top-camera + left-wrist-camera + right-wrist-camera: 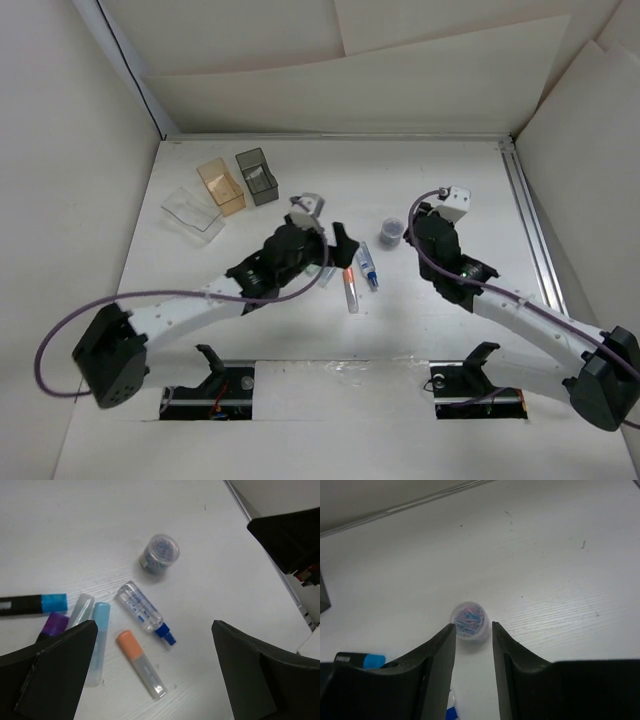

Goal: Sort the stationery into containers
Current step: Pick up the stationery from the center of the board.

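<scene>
Directly under the gap of the wide-open left fingers [60, 665], orange-capped tube [141, 665] flat on the tabletop [100, 520], blue-labelled tube [142, 611] just beside it, round clip jar [469, 620] beyond it, just past the narrowly parted right fingers [437, 665], both arms stretched inward toward that tube.

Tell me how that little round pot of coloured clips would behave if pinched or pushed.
The pot looks like thin clear plastic, so probably light and maybe slippery in the right tool. Standing upright on its flat base, it should slide rather than roll when pushed. Knocked over, it would likely roll.
</scene>
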You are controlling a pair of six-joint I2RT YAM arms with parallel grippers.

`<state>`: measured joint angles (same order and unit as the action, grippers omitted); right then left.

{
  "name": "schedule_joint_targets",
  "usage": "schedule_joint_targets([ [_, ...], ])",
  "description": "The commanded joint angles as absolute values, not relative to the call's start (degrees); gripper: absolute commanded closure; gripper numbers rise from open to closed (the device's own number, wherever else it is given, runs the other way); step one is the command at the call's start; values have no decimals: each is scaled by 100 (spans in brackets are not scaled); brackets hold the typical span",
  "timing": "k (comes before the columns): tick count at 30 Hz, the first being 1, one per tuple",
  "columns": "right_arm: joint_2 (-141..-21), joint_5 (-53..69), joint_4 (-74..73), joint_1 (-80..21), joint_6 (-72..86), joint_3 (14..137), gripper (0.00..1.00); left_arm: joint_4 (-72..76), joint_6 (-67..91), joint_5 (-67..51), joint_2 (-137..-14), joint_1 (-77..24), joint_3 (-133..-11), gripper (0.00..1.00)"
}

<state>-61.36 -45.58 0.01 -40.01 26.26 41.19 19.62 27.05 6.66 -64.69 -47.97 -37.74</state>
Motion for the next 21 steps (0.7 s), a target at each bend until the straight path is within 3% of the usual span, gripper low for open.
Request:
schedule_joint_targets([
  [1,-5732,-4745,-131,-3797,2873,4219,58,2048,1856,1440,-7431,-5499,-4971,0],
  [4,-5328,-4895,-649,-3613,3040,4359,50,2126,1828,1661,-8092,-5599,-5334,0],
  [9,-4589,-4834,-1307,-3393,3155,4614,38,1741,1864,1081,-9393,-5493,-6572,3],
  [10,-4527,-4912,-1440,-3332,3155,4675,35,1740,1776,968,-9587,-5493,-6731,63],
  [11,-4396,-4965,-1642,-3270,3225,4806,32,1566,1775,1106,-9919,-5493,-7020,87],
  [12,-4334,-4966,-1644,-3270,3226,4869,30,1564,1828,1107,-10045,-5493,-7109,98],
  [13,-4272,-4966,-1809,-3217,3226,4930,28,1564,1828,1221,-10115,-5493,-7163,100],
  [14,-4211,-5018,-1880,-3217,3226,5000,26,1564,1828,1291,-10203,-5493,-7224,98],
  [16,-4096,-4966,-1934,-3217,3138,5167,21,1250,1759,1370,-10511,-5493,-7601,69],
  [17,-4026,-4879,-2003,-3217,3068,5168,20,1109,1688,1545,-10625,-5493,-7750,61],
  [21,-4025,-4693,-1952,-3217,3006,5300,17,652,1565,1679,-11274,-5545,-8313,38],
])
